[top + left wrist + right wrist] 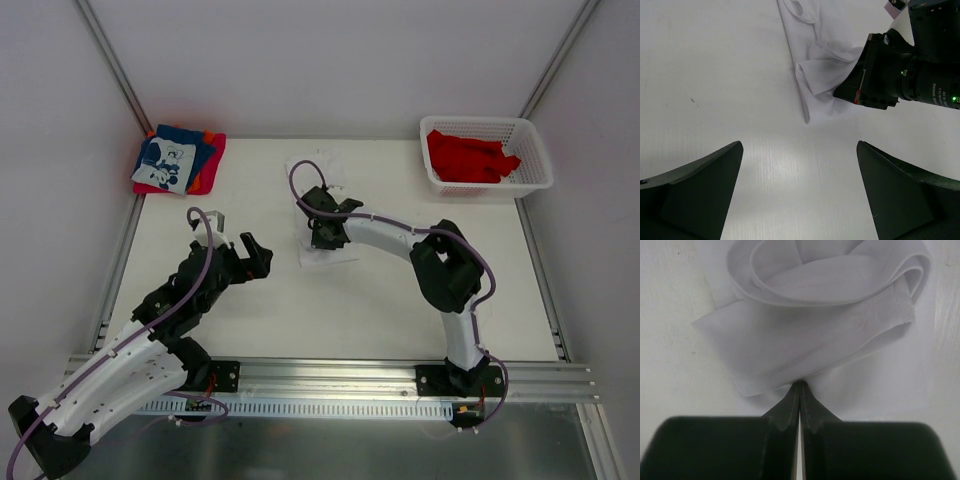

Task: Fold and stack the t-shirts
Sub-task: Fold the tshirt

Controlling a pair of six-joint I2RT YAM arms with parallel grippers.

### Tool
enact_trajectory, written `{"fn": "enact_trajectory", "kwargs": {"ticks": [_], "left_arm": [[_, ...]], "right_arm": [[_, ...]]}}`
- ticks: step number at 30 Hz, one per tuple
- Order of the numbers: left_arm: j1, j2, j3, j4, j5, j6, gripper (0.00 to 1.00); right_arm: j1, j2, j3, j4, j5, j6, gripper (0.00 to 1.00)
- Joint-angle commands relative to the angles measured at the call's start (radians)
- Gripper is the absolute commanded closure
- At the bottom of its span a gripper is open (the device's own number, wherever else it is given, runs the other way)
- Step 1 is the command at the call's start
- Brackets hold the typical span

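Bright, even light from above washes the flat white table top (380,310) almost featureless in the top view, leaving only faint, soft shadows. In the left wrist view a pale glare patch lies between blurred black fingers (700,195), and the crumpled white cloth t-shirt (822,70) shows grey fold shadows. The right wrist view is dimmer and greyer, its black fingertips (787,412) out of focus.

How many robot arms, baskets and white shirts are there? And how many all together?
Robot arms: 2, the left arm and the right arm
Baskets: 1, the white basket
White shirts: 1, the white shirt
Total: 4
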Motion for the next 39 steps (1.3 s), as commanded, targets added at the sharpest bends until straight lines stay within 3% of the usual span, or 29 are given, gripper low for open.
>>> {"fn": "enact_trajectory", "kwargs": {"ticks": [1,26,39], "left_arm": [[-0.007,-0.005,0.001,0.032,-0.003,0.004,0.01],[-0.008,0.005,-0.055,0.067,0.014,-0.005,0.01],[-0.01,0.028,-0.09,0.119,0.043,-0.012,0.01]], "right_arm": [[-0.017,0.017,0.05,0.006,-0.01,-0.019,0.99],[-0.083,0.201,0.246,0.009,-0.065,-0.085,0.99],[-0.111,0.183,0.273,0.008,-0.068,-0.117,0.99]]}}
